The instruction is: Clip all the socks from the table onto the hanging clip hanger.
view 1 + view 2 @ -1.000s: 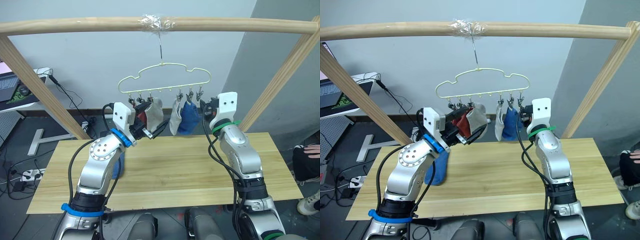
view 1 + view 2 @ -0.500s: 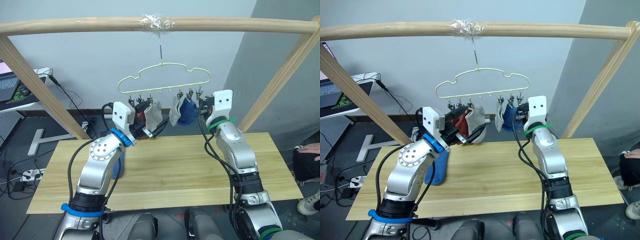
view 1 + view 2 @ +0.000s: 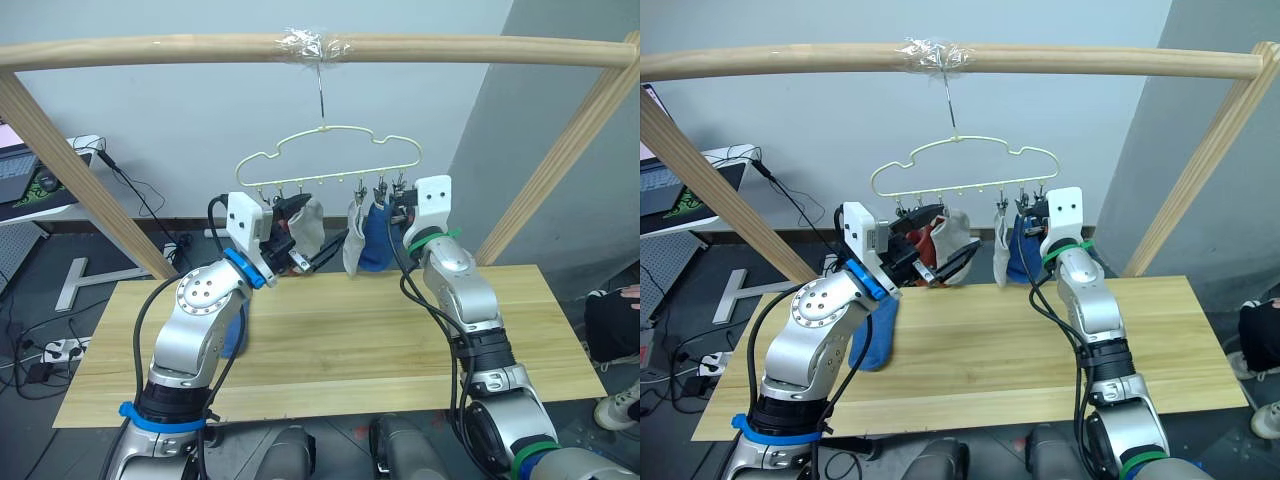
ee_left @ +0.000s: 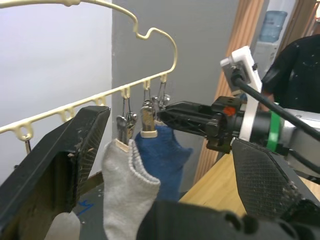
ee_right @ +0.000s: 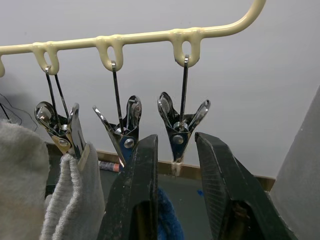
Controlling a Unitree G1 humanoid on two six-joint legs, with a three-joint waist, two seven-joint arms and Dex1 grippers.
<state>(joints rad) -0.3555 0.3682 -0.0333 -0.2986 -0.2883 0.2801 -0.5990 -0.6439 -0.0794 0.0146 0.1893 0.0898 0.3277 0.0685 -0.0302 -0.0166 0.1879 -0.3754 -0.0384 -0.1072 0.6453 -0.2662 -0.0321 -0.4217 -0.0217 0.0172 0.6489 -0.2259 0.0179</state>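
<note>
- My right pincer [image 3: 400, 207] has drifted a little toward 10 o'clock since a second ago, staying beside the hung blue sock at the end clips of the clip hanger [image 3: 330, 155].
- In the right wrist view that pincer's fingers [image 5: 137, 200] are nearly shut, with the last clip [image 5: 181, 122] just above the gap between them; they close on nothing I can see.
- My left pincer [image 3: 300, 235] has risen a little and sits under the hanger at about 6 o'clock from its hook.
- It is spread, as the left wrist view shows, and the brick red sock [image 3: 281, 232] lies at its fingers; I cannot tell whether it is gripped.
- The hanger hangs by its metal hook from the taped middle of the wooden pole [image 3: 150, 50] above the counter [image 3: 350, 330].
- Four socks hang from the clips: the brick red sock and a light grey sock [image 3: 308, 222] near my left pincer, a second grey sock [image 3: 354, 245] at the hanger's 5 o'clock, and a blue sock [image 3: 374, 240] touching it on the right.
- One more blue sock [image 3: 876, 335] is on the counter, draped over its far-left part behind my left arm.
- A person [image 3: 612, 325] sits at the far right edge, at 3 o'clock, well apart from the counter.
</note>
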